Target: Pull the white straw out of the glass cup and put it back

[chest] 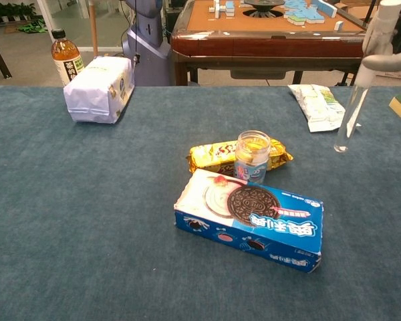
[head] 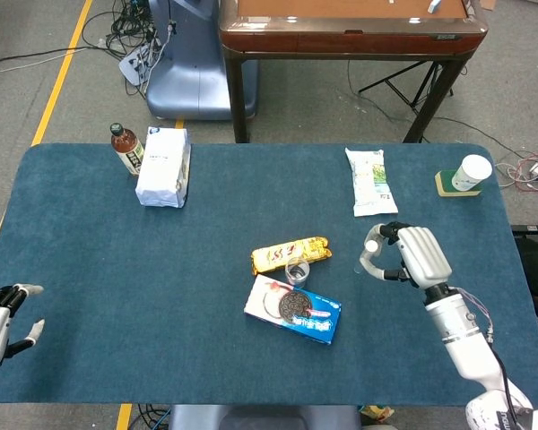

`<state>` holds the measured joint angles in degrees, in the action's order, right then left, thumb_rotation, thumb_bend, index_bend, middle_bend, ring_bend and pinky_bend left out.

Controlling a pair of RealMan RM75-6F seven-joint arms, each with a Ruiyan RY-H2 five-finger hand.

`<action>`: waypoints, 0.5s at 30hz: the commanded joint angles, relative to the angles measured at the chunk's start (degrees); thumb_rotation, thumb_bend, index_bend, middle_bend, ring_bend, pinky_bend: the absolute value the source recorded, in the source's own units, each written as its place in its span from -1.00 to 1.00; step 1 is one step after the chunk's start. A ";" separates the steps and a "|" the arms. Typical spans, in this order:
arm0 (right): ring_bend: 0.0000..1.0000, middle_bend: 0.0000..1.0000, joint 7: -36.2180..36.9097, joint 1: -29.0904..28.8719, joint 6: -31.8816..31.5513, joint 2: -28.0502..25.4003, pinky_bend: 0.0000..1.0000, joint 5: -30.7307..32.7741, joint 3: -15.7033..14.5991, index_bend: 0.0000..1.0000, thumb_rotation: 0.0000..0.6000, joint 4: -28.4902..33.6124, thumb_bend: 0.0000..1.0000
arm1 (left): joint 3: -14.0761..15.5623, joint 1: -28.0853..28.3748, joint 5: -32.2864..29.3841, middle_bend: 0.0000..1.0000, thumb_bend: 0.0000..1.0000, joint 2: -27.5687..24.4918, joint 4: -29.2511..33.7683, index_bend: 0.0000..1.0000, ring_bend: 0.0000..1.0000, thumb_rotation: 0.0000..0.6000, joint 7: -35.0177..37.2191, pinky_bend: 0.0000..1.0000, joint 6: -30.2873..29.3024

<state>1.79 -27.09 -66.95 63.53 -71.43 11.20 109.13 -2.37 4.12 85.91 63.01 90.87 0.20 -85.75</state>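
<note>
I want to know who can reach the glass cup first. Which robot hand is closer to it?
Right. The right hand, holding the white straw, is a short way right of the glass cup. The left hand sits far off at the table's left edge.

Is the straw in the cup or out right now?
Out. The right hand holds the straw well right of the glass cup, clear of its rim.

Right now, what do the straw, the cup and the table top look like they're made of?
Straw: looks like clear or translucent plastic with a white top; the table shows through its lower part. It is held by the right robot hand.
Cup: glass-like, transparent and glossy, with a printed label.
Table top: blue felt or short-pile fabric, matte and finely textured, no glare.
</note>
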 commanded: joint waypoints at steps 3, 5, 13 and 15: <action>-0.14 0.25 3.74 0.50 1.03 0.39 -0.10 -0.15 -0.24 0.45 1.00 -1.32 0.10 | -0.01 0.03 -0.02 -0.37 -0.32 -0.03 0.04 -0.41 -0.51 1.00 0.17 -0.20 0.00; -0.14 0.26 8.95 0.87 0.89 1.30 -0.10 -2.42 -0.12 0.45 1.00 -2.74 0.10 | -0.01 0.03 -0.06 -0.37 -0.32 -0.08 0.03 -0.41 -0.51 1.00 0.30 -0.20 0.01; -0.12 0.27 32.58 2.02 -2.99 3.43 -0.10 -15.06 -0.87 0.45 1.00 -9.29 0.10 | -0.01 0.03 -0.14 -0.37 -0.32 -0.19 0.01 -0.41 -0.51 1.00 0.61 -0.20 0.03; -0.11 0.28 32.16 2.00 -3.34 3.48 -0.10 -15.90 -1.21 0.45 1.00 -10.36 0.10 | 0.02 0.01 -0.06 -0.37 -0.32 -0.18 0.02 -0.41 -0.51 1.00 0.56 -0.20 -0.05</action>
<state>30.73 -25.60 -68.49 66.02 -83.49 10.62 101.90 -2.36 4.13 85.84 62.82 90.89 0.76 -85.80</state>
